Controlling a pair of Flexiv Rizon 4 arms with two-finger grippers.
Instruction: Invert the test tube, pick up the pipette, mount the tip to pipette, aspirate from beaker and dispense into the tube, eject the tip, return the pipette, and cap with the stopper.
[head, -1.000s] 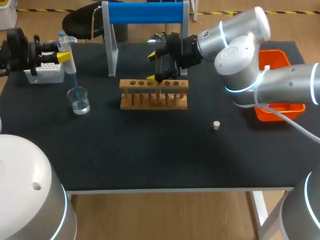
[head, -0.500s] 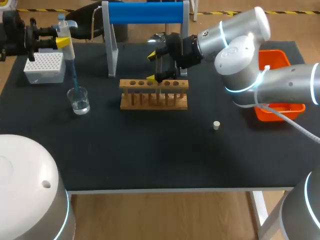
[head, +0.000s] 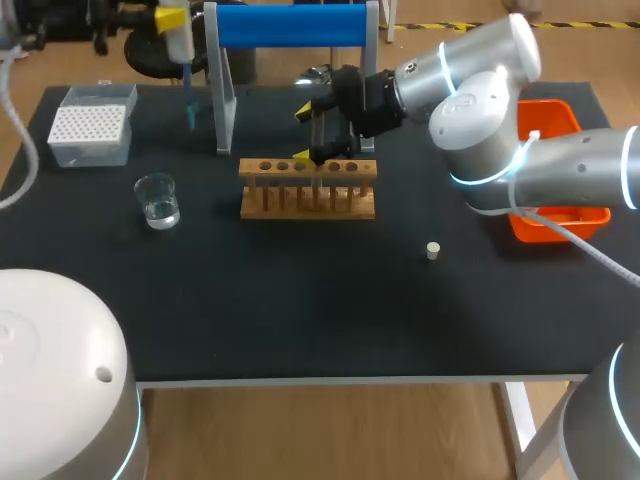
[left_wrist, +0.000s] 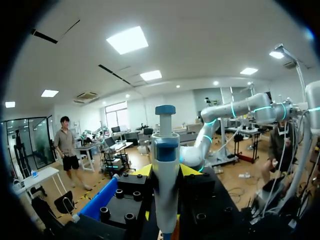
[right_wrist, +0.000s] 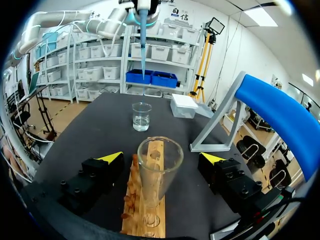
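Gripping pipette (head: 182, 45), left end effector (head: 171, 19) hangs by table's (head: 300, 300) far edge

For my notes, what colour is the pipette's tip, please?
Blue; the pipette tip shows best in the right wrist view.

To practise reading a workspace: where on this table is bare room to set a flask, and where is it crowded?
Bare: the wide front strip of table between the wooden rack and the near edge, save the small stopper; also between beaker and rack. Crowded: the back, around the right gripper, rack and blue stand.
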